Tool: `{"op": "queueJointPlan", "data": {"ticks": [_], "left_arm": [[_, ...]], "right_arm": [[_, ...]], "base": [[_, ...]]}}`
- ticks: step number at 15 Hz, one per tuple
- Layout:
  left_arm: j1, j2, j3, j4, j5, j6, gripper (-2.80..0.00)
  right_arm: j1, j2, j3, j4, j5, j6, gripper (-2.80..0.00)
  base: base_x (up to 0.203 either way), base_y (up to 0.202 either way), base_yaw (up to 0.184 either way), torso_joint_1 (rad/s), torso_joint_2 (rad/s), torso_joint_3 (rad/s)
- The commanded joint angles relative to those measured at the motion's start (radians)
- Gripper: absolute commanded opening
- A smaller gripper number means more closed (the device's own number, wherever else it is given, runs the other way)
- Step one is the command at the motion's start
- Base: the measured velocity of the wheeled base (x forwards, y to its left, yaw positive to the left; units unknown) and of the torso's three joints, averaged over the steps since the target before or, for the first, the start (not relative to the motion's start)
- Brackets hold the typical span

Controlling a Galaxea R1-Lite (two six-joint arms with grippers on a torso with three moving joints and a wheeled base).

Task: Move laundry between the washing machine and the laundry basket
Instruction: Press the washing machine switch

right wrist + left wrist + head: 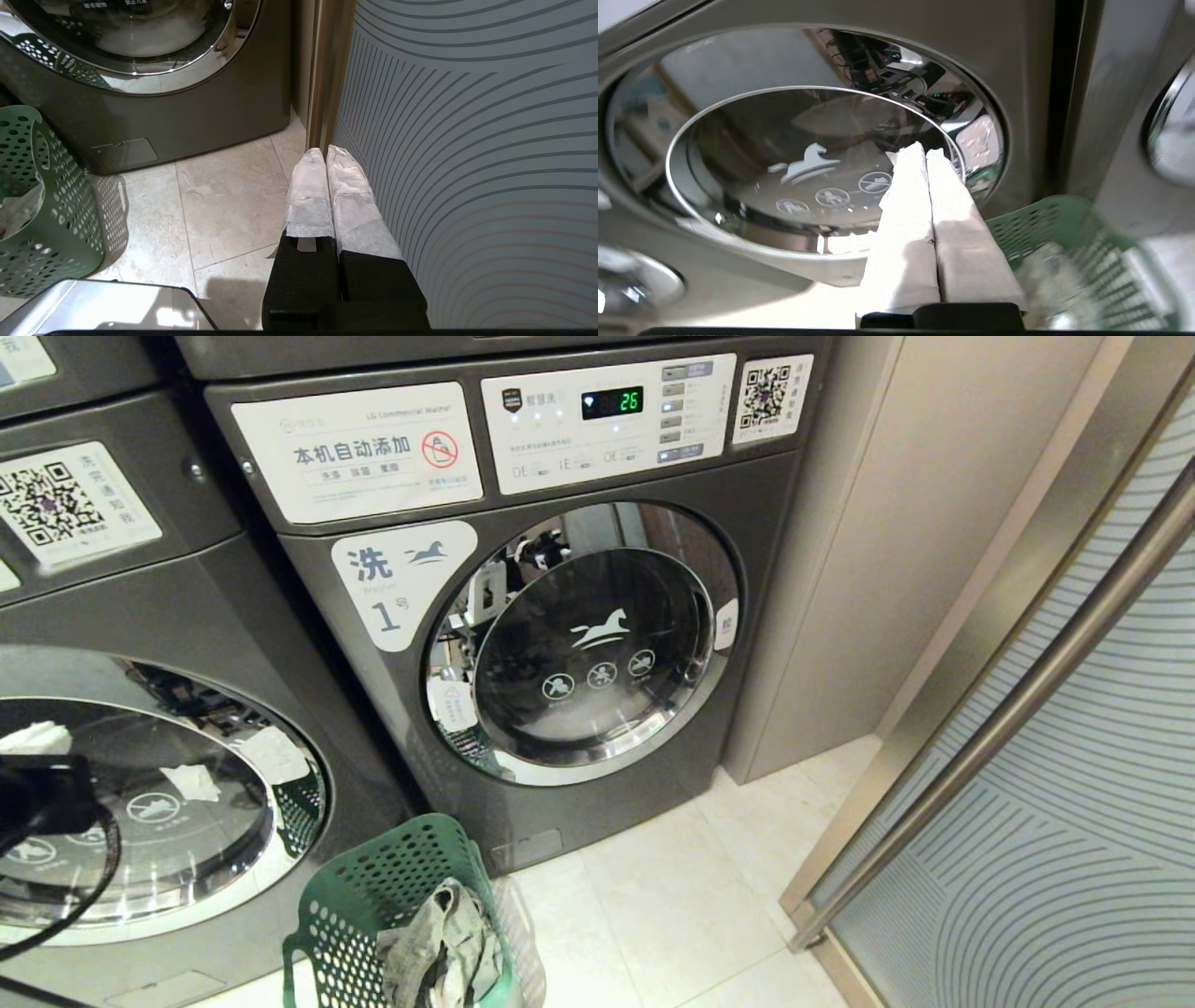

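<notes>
Green plastic basket (pixel 373 905) on the pale floor tiles (pixel 672 905), and the laundry (pixel 439 943) sits inside it, a crumpled grey-beige bundle. The left gripper (pixel 924 154) is up in front of the washing machine (pixel 1017 70), its white-wrapped fingers (pixel 906 224) pressed together and holding nothing, tips right before the chrome rim of the closed round door (pixel 808 163). From that gripper the basket lies just off to one side and lower, with the laundry blurred inside. The neighbouring machine (pixel 579 616), labelled "1", also has its door closed. The right gripper (pixel 326 151) hangs parked above the tiles, clenched and empty, beside the striped glass panel (pixel 467 140), well apart from the basket.
</notes>
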Motion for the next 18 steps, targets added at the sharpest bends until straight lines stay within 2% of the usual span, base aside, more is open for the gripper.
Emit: {"op": "queueJointPlan", "data": {"ticks": [1,3,6,8,9,11,13,15,18], "left_arm": [[0.004,-0.090,-0.075,0.072,0.019,-0.145,-2.80],[0.004,-0.064,-0.199,0.170,0.023,-0.244,-2.80],[0.009,0.040,-0.444,0.348,0.023,-0.418,-2.80],[0.054,0.135,-0.548,0.430,0.022,-0.480,-2.80],[0.089,0.161,-0.567,0.438,0.027,-0.479,-2.80],[0.121,0.156,-0.570,0.358,0.039,-0.384,-2.80],[0.122,0.125,-0.517,0.214,0.057,-0.218,-2.80],[0.123,0.107,-0.468,0.073,0.080,-0.102,-2.80],[0.139,0.082,-0.406,0.043,0.083,-0.055,-2.80]], "right_arm": [[0.000,0.000,0.000,0.000,0.000,0.000,-2.80],[0.000,0.000,0.000,0.000,0.000,-0.001,-2.80],[0.000,0.001,0.000,0.000,0.000,0.000,-2.80],[0.000,0.001,0.000,0.000,0.000,0.000,-2.80],[0.000,0.000,0.000,0.000,0.000,0.000,-2.80],[0.000,0.000,0.000,0.000,0.000,0.000,-2.80],[0.000,0.001,0.000,0.000,0.000,0.000,-2.80],[0.000,0.000,0.000,0.000,0.000,-0.001,-2.80],[0.000,0.000,0.000,0.000,0.000,0.000,-2.80]], "base": [[0.000,0.000,0.000,0.000,0.00,0.000],[0.000,0.000,0.000,0.000,0.00,0.000],[0.000,0.000,0.000,0.000,0.00,0.000],[0.000,0.000,0.000,0.000,0.00,0.000],[0.000,0.000,0.000,0.000,0.00,0.000],[0.000,0.000,0.000,0.000,0.00,0.000],[0.000,0.000,0.000,0.000,0.00,0.000],[0.000,0.000,0.000,0.000,0.00,0.000],[0.000,0.000,0.000,0.000,0.00,0.000]]}}
